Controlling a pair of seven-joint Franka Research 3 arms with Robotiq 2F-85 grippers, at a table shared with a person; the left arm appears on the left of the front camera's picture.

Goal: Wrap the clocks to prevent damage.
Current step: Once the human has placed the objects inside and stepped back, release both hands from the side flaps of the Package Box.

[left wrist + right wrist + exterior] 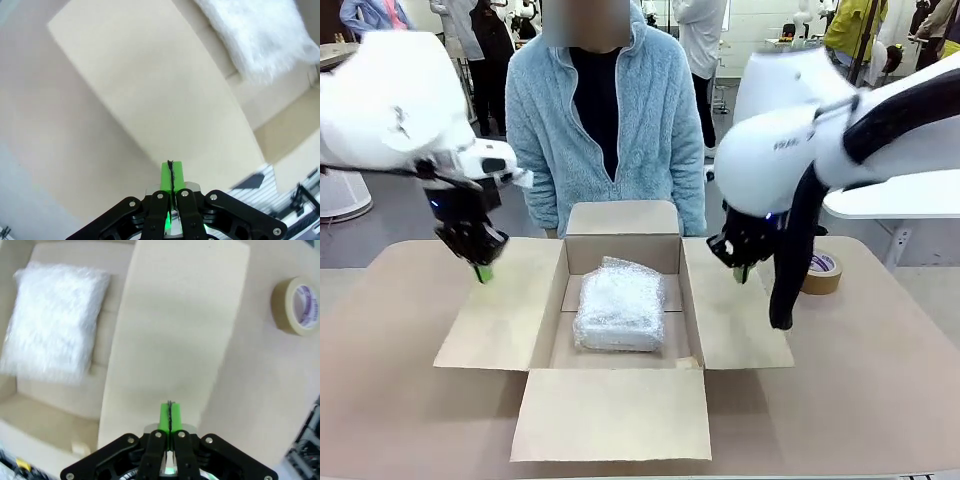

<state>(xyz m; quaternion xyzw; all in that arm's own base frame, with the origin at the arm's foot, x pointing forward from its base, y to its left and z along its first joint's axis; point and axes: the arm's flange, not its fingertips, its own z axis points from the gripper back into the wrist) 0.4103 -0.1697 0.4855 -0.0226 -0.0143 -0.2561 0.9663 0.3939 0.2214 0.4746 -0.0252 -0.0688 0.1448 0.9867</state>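
The clocks (620,305), one bubble-wrap bundle, lie in the middle of the open cardboard box (610,415), already padded. Both the left gripper (481,270) and the right gripper (741,272) hover pinched shut and empty over the side flaps, probably drawing back from the box

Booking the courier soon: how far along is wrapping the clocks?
Done: the clocks sit as one bubble-wrap bundle inside the cardboard box. In hand: nothing; the left gripper and right gripper hover shut and empty over the side flaps. Possibly left: the flaps lie open and the tape roll lies aside.
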